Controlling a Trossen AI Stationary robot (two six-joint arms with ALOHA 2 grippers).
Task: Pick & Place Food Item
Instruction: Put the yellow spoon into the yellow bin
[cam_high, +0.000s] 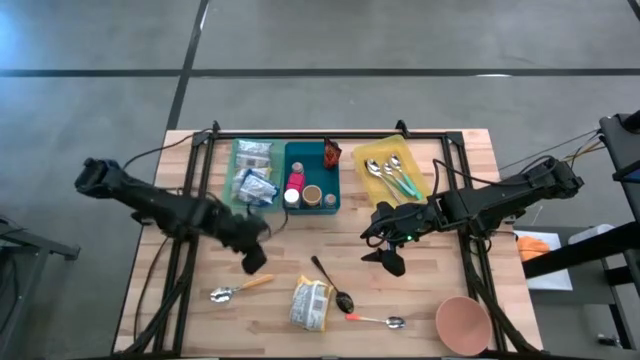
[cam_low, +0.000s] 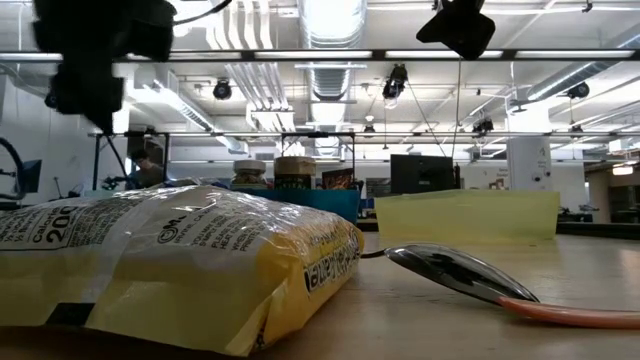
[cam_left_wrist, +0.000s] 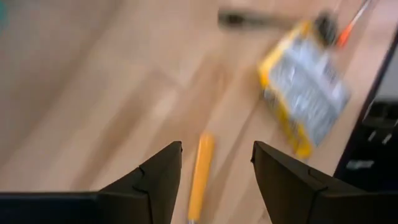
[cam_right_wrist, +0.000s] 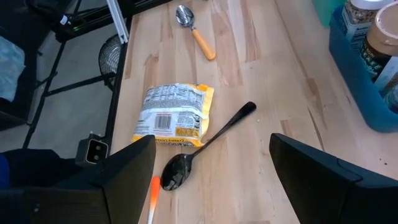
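yellow food packet (cam_high: 311, 303) lying flat at table's 6 o'clock edge, black spoon (cam_high: 333, 284) just beside it at 2 o'clock | left gripper (cam_high: 252, 258) fingers apart, empty, above orange-handled spoon (cam_high: 240, 290), 10 o'clock of packet | right gripper (cam_high: 391, 258) fingers wide apart, empty, 2 o'clock of packet | teal bin (cam_high: 312, 176) far at 12 o'clock

Yellow food packet (cam_low: 180, 265) printed with a large "200" (remaining print unreadable), barcode on back

A packet (cam_high: 311, 304) lies near on the surface (cam_high: 430, 250), between two spoons (cam_high: 238, 291) (cam_high: 372, 320); trays (cam_high: 312, 178) sit far.
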